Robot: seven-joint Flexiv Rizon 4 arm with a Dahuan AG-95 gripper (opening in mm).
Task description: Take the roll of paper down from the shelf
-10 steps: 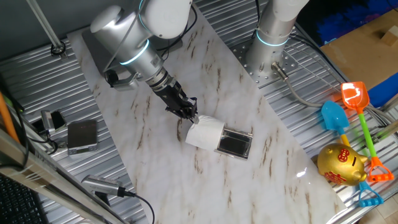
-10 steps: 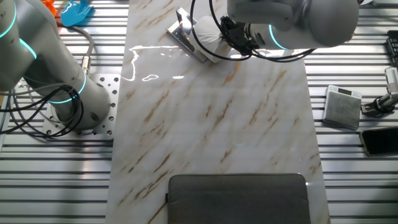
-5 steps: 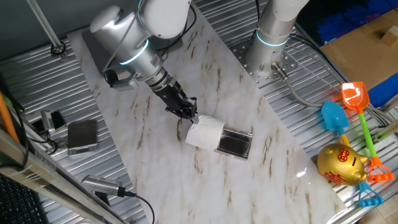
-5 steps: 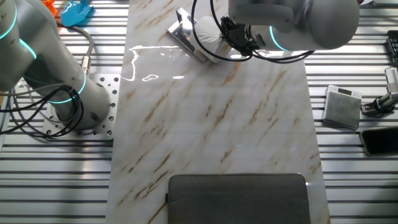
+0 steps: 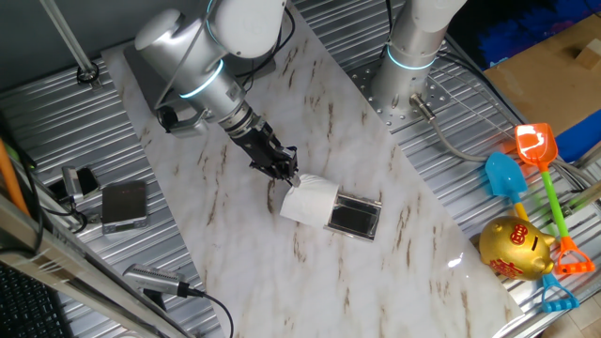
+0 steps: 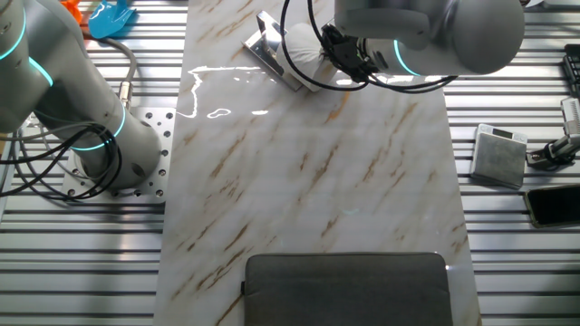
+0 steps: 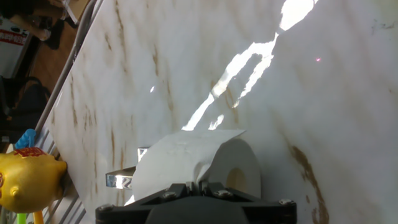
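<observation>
The roll of paper (image 5: 308,202) is a white cylinder lying on its side at the left end of the shelf (image 5: 355,218), a low stand with a dark glossy top. I cannot tell whether the roll rests on the shelf's edge or on the marble. My gripper (image 5: 289,176) is shut on the loose end of the roll's paper, beside the hollow core. In the other fixed view the roll (image 6: 302,43) sits between the shelf (image 6: 270,50) and the gripper (image 6: 324,50). In the hand view the roll (image 7: 186,158) fills the lower middle and the gripper (image 7: 200,185) pinches its loose paper end.
A marble-patterned table (image 5: 235,235). A small grey box with cables (image 5: 124,203) lies on the left. A second arm's base (image 5: 404,75) stands at the back. A gold piggy bank (image 5: 515,247) and toy shovels (image 5: 535,150) lie on the right. A grey plate (image 6: 349,288) sits at one table end.
</observation>
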